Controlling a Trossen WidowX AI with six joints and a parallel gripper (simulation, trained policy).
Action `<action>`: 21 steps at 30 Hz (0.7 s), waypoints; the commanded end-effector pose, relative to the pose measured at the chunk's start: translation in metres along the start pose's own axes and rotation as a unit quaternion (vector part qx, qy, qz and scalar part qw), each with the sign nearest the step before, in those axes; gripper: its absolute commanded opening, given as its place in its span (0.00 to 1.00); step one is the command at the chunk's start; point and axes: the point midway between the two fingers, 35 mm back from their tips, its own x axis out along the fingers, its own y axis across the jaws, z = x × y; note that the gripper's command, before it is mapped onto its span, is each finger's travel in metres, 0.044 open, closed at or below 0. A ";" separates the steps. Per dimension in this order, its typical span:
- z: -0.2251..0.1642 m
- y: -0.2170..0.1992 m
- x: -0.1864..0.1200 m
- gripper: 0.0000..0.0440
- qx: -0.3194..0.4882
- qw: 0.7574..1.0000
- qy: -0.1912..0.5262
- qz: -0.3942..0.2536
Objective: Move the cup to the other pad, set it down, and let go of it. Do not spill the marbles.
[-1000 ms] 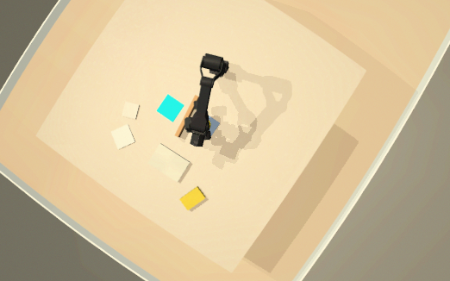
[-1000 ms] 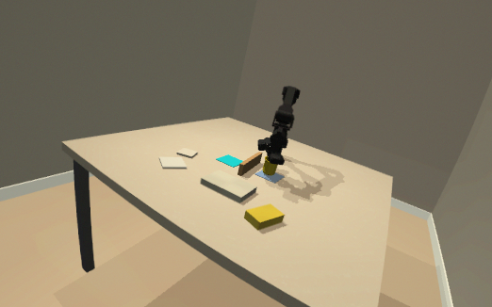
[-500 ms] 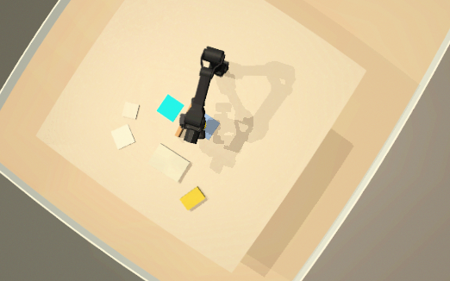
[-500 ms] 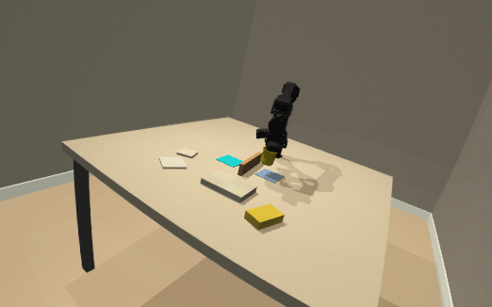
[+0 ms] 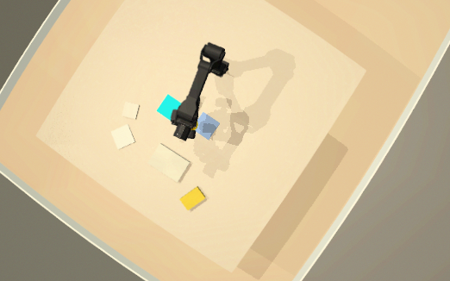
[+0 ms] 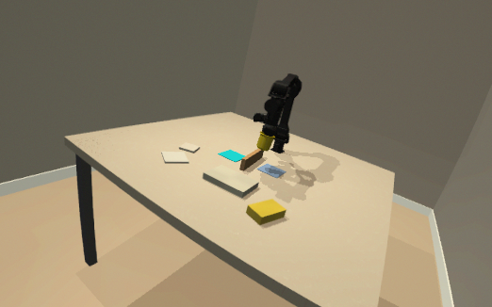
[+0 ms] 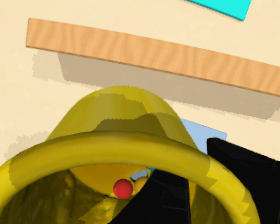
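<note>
The yellow cup (image 5: 195, 126) (image 6: 265, 141) (image 7: 123, 105) is off the table, tilted a little in the exterior view. My gripper (image 6: 270, 133) (image 7: 194, 149) is shut on its wall, one finger inside the cup and one outside. Inside, a red marble (image 7: 123, 189) shows, with a yellow one partly visible beside a small grey-blue piece; the finger and rim hide the rest. The blue pad (image 5: 209, 124) (image 6: 265, 169) (image 7: 201, 132) has no cup on it. The cyan pad (image 5: 168, 105) (image 6: 231, 155) (image 7: 226, 6) lies beyond the wooden barrier (image 6: 252, 159) (image 7: 156, 54).
The upright barrier stands between the pads, close to the cup; the arm hides it in the top view. A large pale block (image 5: 169, 162) (image 6: 231, 180), a yellow block (image 5: 192, 198) (image 6: 266, 209) and two small pale tiles (image 5: 122, 136) (image 6: 189, 147) lie farther off.
</note>
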 end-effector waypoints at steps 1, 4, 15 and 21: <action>0.016 0.002 -0.008 0.00 0.023 1.000 -0.009 0.018; 0.027 0.002 -0.010 0.00 0.035 0.999 -0.015 0.027; 0.069 -0.002 -0.008 0.00 0.077 0.995 -0.038 0.051; 0.089 -0.007 -0.001 0.00 0.098 0.993 -0.047 0.056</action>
